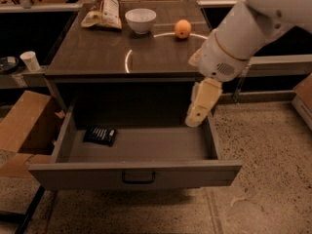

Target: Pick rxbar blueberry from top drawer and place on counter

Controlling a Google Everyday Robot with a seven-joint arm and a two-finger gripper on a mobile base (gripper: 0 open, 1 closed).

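Note:
The rxbar blueberry [100,135], a dark flat bar with pale stripes, lies in the back left part of the open top drawer [136,175]. The drawer is pulled out under the dark brown counter [97,55]. My gripper [193,120] hangs from the white arm at the right, pointing down over the drawer's back right corner. It is well to the right of the bar and holds nothing that I can see.
On the counter stand a tan snack bag [103,8], a white bowl [140,20] and an orange [183,29]. A cardboard box [24,126] sits on the floor left of the drawer. A white cup [30,60] stands at the far left.

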